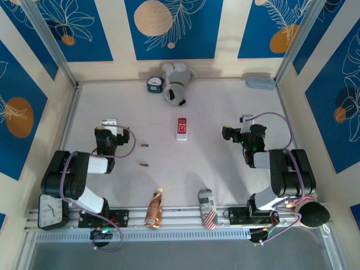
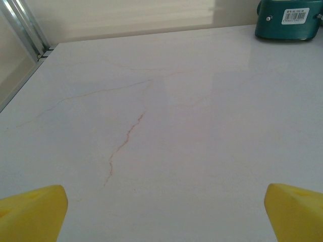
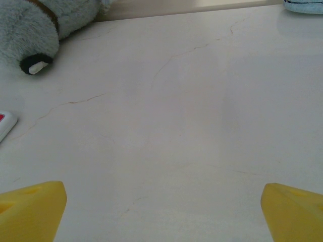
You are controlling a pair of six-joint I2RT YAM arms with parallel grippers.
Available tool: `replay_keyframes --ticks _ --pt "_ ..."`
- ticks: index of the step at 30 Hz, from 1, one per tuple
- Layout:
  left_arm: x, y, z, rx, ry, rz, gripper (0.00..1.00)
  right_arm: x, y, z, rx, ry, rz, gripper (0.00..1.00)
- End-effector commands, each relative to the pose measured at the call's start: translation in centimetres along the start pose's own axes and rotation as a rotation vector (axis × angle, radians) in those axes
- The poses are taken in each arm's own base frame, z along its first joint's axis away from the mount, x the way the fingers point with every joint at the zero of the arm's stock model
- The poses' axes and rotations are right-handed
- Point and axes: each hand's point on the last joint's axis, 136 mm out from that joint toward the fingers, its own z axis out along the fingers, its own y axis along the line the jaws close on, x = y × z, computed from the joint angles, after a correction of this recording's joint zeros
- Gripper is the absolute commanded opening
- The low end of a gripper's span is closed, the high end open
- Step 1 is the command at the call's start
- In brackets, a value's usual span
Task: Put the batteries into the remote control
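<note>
We note white rectangular remote control, red top; grey plush toy; pale veined tabletop; blue leaf-patterned wall panels.

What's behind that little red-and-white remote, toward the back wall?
A grey plush toy lies behind the remote control, apart from it, with a small teal clock beside the toy. Anything under the plush is covered and cannot be seen.
</note>
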Motion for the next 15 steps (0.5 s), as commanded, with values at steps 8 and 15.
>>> replay_keyframes --ticks 8,15 --pt "-1.8 1.2 -1.3 -0.05 -0.038 -0.01 1.0 -1.9 -0.5 -0.4 0.047 -0.044 0.005 0.99" --pt "-7.4 5.2 -5.3 -0.245 0.138 -0.175 1.0 -7.2 -0.7 -4.5 0.145 -0.073 0.168 0.99"
